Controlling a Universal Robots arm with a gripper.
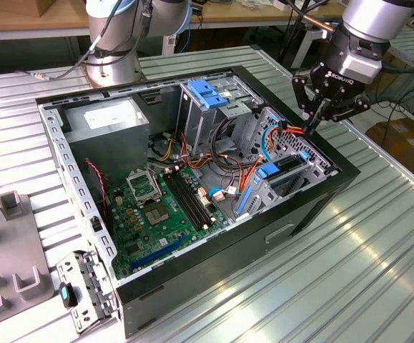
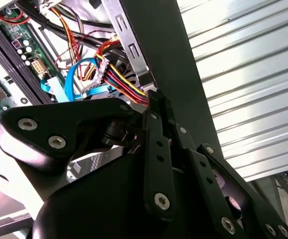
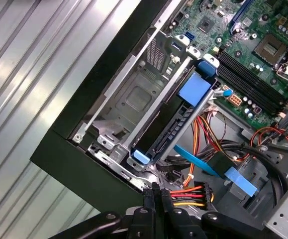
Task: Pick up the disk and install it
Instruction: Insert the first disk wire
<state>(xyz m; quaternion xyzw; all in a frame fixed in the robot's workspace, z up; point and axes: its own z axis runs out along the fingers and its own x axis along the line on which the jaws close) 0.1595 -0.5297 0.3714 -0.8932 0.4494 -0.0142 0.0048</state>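
The tool (image 1: 312, 123) hangs over one corner of the open computer case (image 1: 278, 229); its two fingers are nearly together, and I see what looks like a plug pinched between them. The disk (image 3: 169, 130) is not in the tool; it sits below the tips and a bit ahead of them, standing on its edge inside the grey metal cage (image 3: 134, 94), with a blue rail end (image 3: 196, 88) on its far side. It looks slid into its slot, so I think the putting-in part is nearly done; I cannot tell if it has clicked all the way home. What seems to be held between the tips is a plug (image 3: 189, 193) with red, yellow and orange wires; a flat blue cable (image 3: 191, 158) runs close by too. To do this step well, the tool should go slowly and straight along the slot; a crooked push could jam the rails. The tips should keep off the other wires, because they could snag and pull. The ribbed surface (image 1: 364, 271) lies under the case, well below the tool.
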